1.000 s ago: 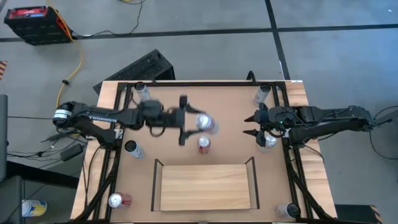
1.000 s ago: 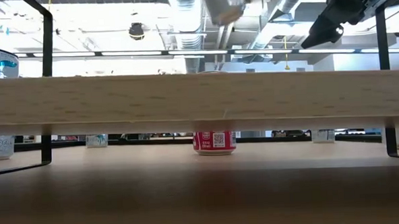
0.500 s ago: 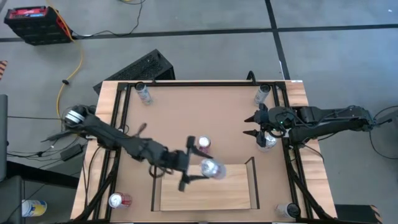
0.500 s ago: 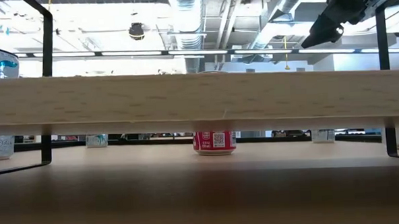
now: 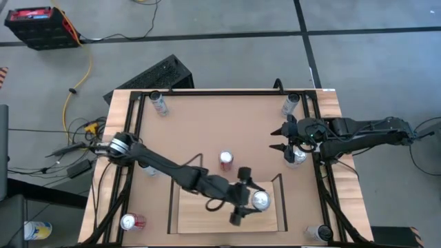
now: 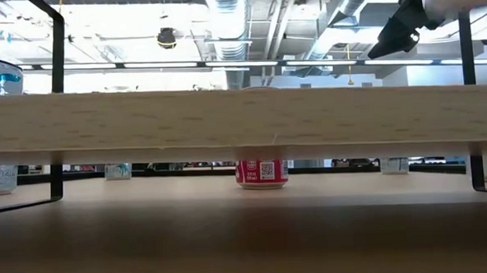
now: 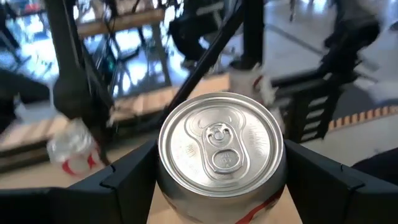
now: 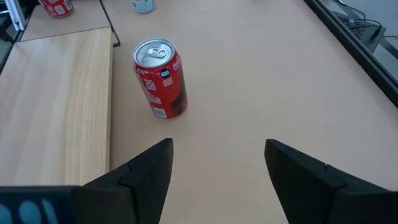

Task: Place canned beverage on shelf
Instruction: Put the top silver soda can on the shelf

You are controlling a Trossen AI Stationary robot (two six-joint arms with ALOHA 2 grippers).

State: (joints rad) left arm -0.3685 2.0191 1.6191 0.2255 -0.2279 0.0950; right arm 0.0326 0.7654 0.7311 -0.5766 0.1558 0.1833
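Left end effector [image 5: 250, 200] grips a silver can [image 5: 260, 200] between its two fingers [image 7: 127, 177], holding it over the right part of the shelf [image 5: 200, 207]. In the left wrist view the can [image 7: 221, 149] fills the space between the fingers, its pull-tab top facing the camera; whether its base touches the board cannot be told. The left arm reaches in a long diagonal from the worktop's left edge across to the shelf.

On the worktop [image 5: 248, 124] just behind the shelf stands a red can [image 5: 225, 160], upright, apart from the board; the low view shows it [image 6: 261, 172] under the shelf's plank edge [image 6: 243, 116].

Right end effector [image 5: 281, 138] waits at the worktop's right side, fingers [image 8: 149, 168] spread apart and holding nothing, pointed toward the red can [image 8: 160, 78].

More cans stand by the worktop's corners and edges: one at the back left [image 5: 159, 103], one at the back right [image 5: 290, 105], one at the front left [image 5: 131, 222] and one at the front right [image 5: 318, 233].
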